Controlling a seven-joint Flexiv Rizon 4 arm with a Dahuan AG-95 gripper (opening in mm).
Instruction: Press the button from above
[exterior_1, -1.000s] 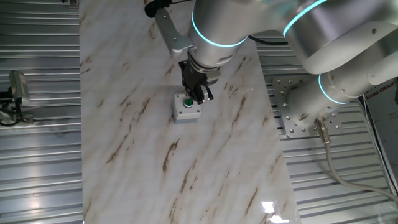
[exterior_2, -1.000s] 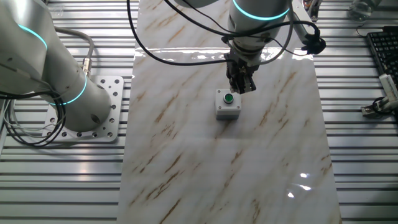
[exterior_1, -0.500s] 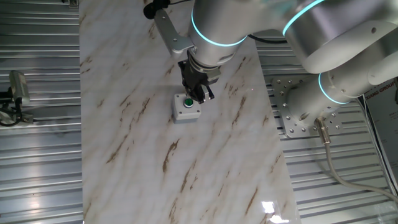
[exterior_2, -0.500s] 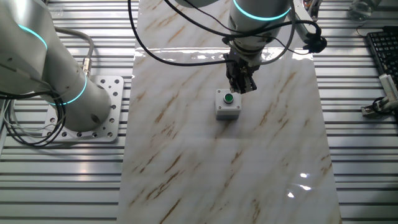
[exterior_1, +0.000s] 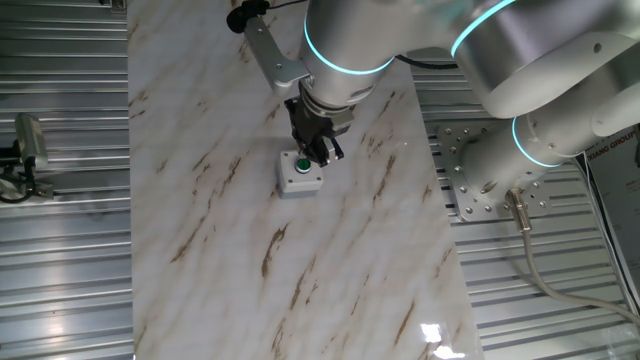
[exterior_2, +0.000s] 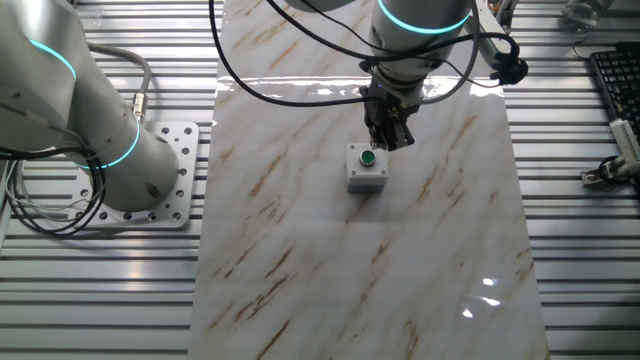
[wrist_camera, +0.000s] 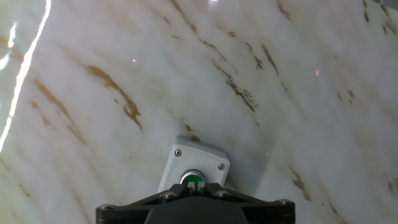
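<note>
Marble-patterned table top (exterior_1: 300, 250) with brown veins, laid over ribbed metal decking (exterior_1: 60, 250), filling most of both fixed views. Silver arm (exterior_1: 400, 40) with glowing cyan rings reaching in from 1 o'clock in one fixed view, from 12 o'clock in the other. Perforated base plate (exterior_2: 150, 190) at 9 o'clock in the other fixed view, bolted to the decking beside the table. Small light grey box (exterior_2: 365, 170) standing upright near the middle of the table top, two screws visible at its far corners in the hand view. Black gripper (exterior_2: 389, 140) poised just above the box, at 1 o'clock from it in both fixed views, fingertips close over the box's top edge. Fingers shut, nothing held between them. Green button (wrist_camera: 192, 180) set in the box top, at 6 o'clock in the hand view, partly covered by the gripper's dark body.
</note>
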